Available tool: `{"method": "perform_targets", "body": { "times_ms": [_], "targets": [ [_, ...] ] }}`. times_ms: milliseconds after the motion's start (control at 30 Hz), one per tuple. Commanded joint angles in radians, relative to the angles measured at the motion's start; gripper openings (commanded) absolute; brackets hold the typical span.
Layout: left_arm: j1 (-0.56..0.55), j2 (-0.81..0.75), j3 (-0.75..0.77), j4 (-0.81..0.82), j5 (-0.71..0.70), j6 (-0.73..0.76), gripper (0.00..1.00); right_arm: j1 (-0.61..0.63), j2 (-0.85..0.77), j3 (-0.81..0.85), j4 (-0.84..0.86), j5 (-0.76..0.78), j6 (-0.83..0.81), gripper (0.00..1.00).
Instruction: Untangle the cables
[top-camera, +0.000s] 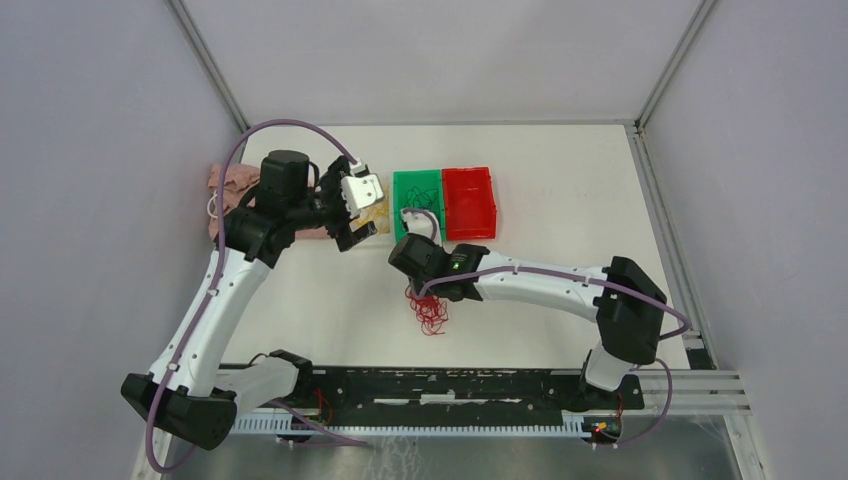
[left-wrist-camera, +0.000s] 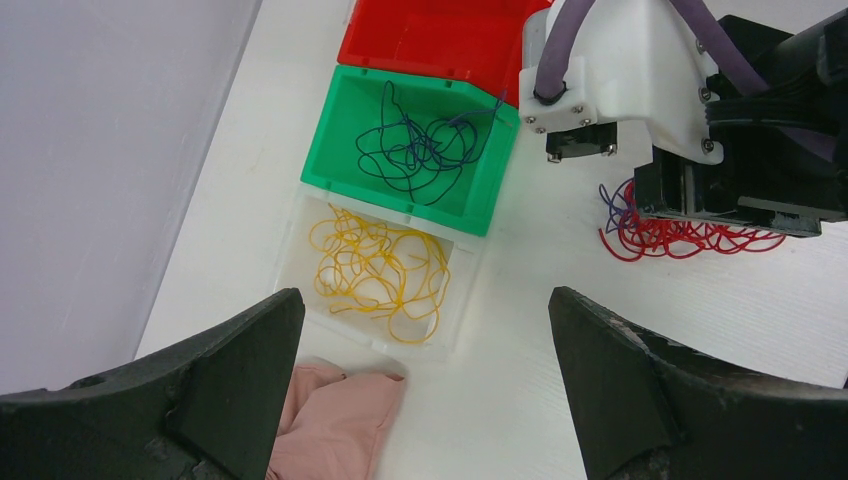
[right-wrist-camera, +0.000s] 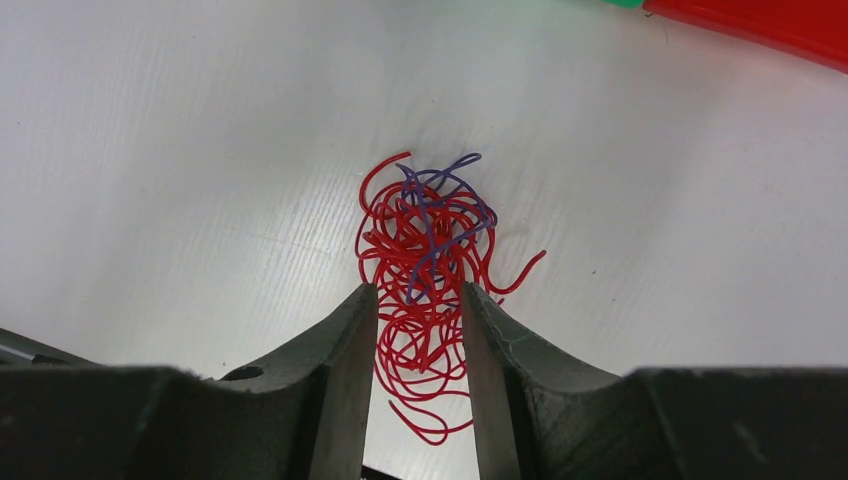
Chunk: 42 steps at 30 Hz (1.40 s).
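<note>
Smooth white bench (top-camera: 330, 310), its near edge bare. Mid-bench, the right end effector (right-wrist-camera: 420, 295), narrowed but gapped, straddles a wiry red-and-purple cable tangle (right-wrist-camera: 420, 240). Farther back, the left end effector (left-wrist-camera: 425, 300) gapes wide above yellow cables (left-wrist-camera: 375, 265) in a clear tray (left-wrist-camera: 300, 260); purple cables (left-wrist-camera: 420, 150) lie in a green bin (left-wrist-camera: 340, 150).

The fingers (right-wrist-camera: 330, 380) of my right tool (right-wrist-camera: 420, 300) are matt, faintly grainy black plastic, the table (right-wrist-camera: 180, 150) matt white with fine ribbing, the cables (right-wrist-camera: 420, 240) smooth and slightly shiny, the red bin (left-wrist-camera: 430, 40) and green bin (left-wrist-camera: 345, 130) glossy plastic, the pink cloth (left-wrist-camera: 335, 420) soft.
</note>
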<state>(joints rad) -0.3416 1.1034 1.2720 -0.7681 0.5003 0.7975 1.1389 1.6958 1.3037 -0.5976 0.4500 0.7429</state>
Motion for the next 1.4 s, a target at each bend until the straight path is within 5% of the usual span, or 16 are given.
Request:
{"method": "perform_targets", "body": {
  "times_ms": [0, 533, 767, 867, 1167, 1367],
  "targets": [
    [0.006, -0.018, 0.018, 0.024, 0.024, 0.015, 0.99, 0.0, -0.002, -0.023, 0.036, -0.002, 0.045, 0.42],
    [0.005, -0.029, 0.026, 0.022, 0.04, 0.022, 0.99, 0.001, 0.121, 0.057, 0.037, 0.013, 0.046, 0.35],
    [0.006, -0.04, 0.023, 0.014, 0.039, 0.026, 0.99, 0.001, 0.061, 0.048, 0.091, 0.06, 0.016, 0.03],
    [0.006, -0.042, 0.031, -0.015, 0.035, 0.041, 0.99, -0.001, -0.023, 0.01, 0.155, 0.057, -0.019, 0.0],
    [0.006, -0.104, -0.045, -0.055, 0.173, 0.076, 0.99, -0.04, -0.351, -0.181, 0.428, -0.288, -0.18, 0.0],
    [0.0, -0.135, -0.097, -0.053, 0.326, 0.133, 0.97, -0.082, -0.434, -0.217, 0.479, -0.522, -0.223, 0.0]
  ]
}}
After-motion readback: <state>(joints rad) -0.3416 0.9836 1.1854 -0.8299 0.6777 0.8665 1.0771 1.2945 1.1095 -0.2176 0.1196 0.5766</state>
